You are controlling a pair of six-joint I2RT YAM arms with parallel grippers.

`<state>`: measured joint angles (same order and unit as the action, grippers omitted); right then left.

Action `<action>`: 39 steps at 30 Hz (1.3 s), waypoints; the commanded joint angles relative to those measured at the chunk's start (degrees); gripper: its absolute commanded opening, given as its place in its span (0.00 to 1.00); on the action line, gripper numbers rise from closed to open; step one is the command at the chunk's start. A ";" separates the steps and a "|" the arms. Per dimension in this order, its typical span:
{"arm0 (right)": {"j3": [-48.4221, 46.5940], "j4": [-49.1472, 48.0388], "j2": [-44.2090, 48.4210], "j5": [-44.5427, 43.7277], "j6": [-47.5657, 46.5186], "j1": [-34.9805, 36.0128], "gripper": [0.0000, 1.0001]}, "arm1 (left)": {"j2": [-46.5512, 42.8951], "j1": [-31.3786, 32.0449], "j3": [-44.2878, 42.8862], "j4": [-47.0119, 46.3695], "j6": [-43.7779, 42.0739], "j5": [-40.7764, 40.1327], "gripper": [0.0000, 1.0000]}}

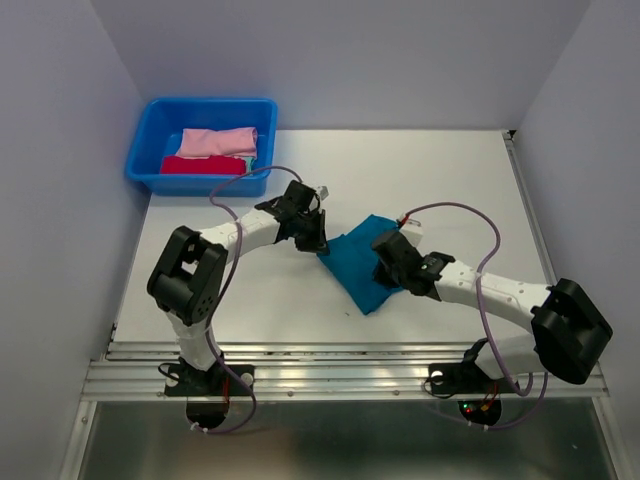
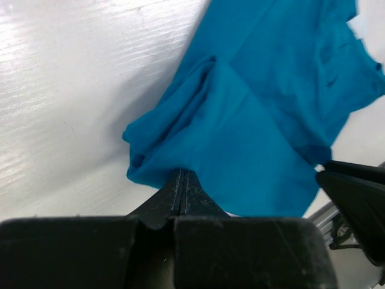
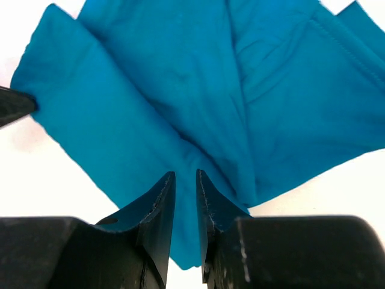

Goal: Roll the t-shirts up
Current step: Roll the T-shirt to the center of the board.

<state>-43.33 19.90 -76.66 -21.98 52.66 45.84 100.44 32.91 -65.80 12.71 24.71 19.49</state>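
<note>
The teal t-shirt (image 1: 362, 272) lay rumpled mid-table (image 1: 450, 180) between both arms. The left claw (image 2: 182, 174) was clamped shut on its bunched edge. The right claw (image 3: 185, 176) stood slightly parted above the cloth. A pink bundle (image 1: 220, 140) and a red bundle (image 1: 200, 165) sat in the blue tub (image 1: 150, 140).

Teal t-shirt (image 1: 355, 268), pink bundle (image 1: 220, 141), red bundle (image 1: 200, 165), blue tub (image 1: 141, 165).
</note>
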 commanded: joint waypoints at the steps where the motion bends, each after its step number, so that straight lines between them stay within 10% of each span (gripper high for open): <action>1: -0.26 1.89 -0.24 -4.56 0.25 0.39 0.26 | 3.17 -0.12 1.99 -2.16 -0.10 0.20 0.00; 21: -4.13 -0.91 -12.10 2.64 1.21 0.91 0.18 | 16.08 -3.20 -20.32 7.24 -3.61 -0.95 0.00; 29: -9.84 9.71 -11.32 -7.55 4.55 1.44 0.20 | 14.71 -3.29 -25.96 12.08 -6.78 0.73 0.00; 39: -19.85 17.01 -10.51 -13.53 -3.79 6.35 0.47 | 2.22 -8.29 -21.14 13.40 -7.22 1.96 0.00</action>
<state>-58.37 34.39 -87.00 -31.38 53.56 48.40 108.38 28.21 -89.91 25.96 18.63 19.92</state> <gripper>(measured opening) 0.434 0.026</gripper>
